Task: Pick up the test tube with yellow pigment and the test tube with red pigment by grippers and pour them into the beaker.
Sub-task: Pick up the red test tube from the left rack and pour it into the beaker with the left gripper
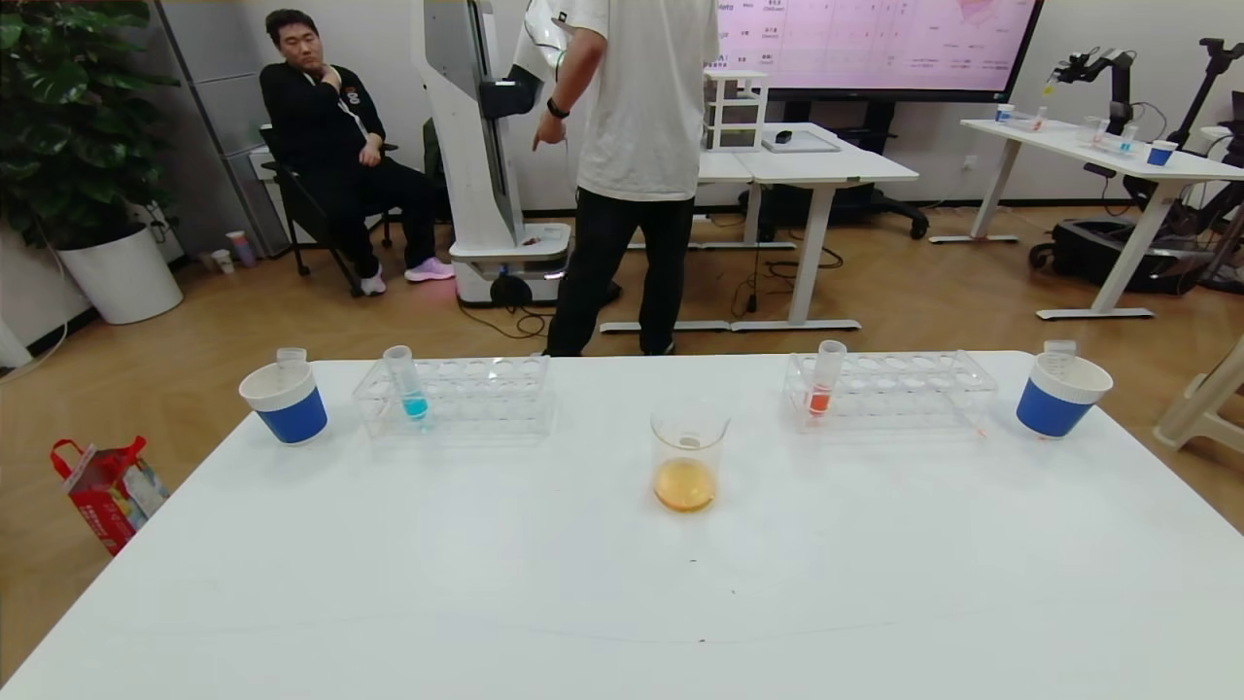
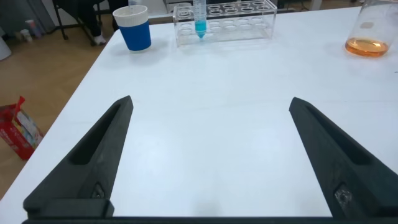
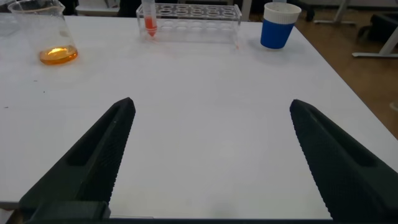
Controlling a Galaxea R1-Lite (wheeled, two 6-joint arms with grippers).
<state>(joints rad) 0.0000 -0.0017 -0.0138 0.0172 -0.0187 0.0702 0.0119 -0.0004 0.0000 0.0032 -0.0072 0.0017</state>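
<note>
Both hands hover low over the white surface (image 1: 875, 544), left hand (image 2: 211, 155) and right hand (image 3: 211, 155) spread wide and empty; the beaker (image 1: 688, 457) of orange liquid stands mid-surface between two tube racks

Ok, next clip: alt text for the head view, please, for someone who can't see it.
A clear beaker holding orange liquid stands mid-table on a white table. Behind it, the left rack holds a blue-liquid tube, the right rack an orange-red tube. A blue-and-white paper cup stands at each far end; no gripper shows.
</note>
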